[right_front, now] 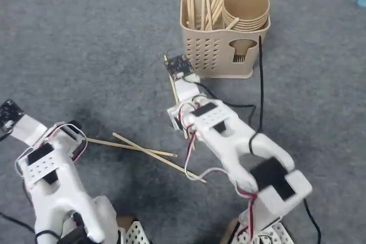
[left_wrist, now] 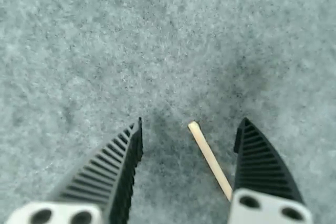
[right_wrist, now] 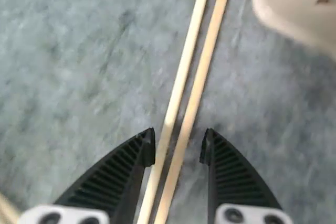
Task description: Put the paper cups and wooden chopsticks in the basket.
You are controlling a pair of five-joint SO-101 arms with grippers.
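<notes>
Both sets of jaws stand open over the grey tabletop (right_front: pixel 86 55). Nearest, the left gripper (left_wrist: pixel 192 124) has one chopstick end (left_wrist: pixel 210 158) lying between them. Farther on, the right gripper (right_wrist: pixel 179 130) straddles a chopstick pair (right_wrist: pixel 202 72) lying side by side near the basket (right_front: pixel 217 50), which holds stacked paper cups (right_front: pixel 246 4) and upright chopsticks (right_front: pixel 203 4).

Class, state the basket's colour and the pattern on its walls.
Beige basket, walls pierced with rows of small holes; clearest in the high view.
</notes>
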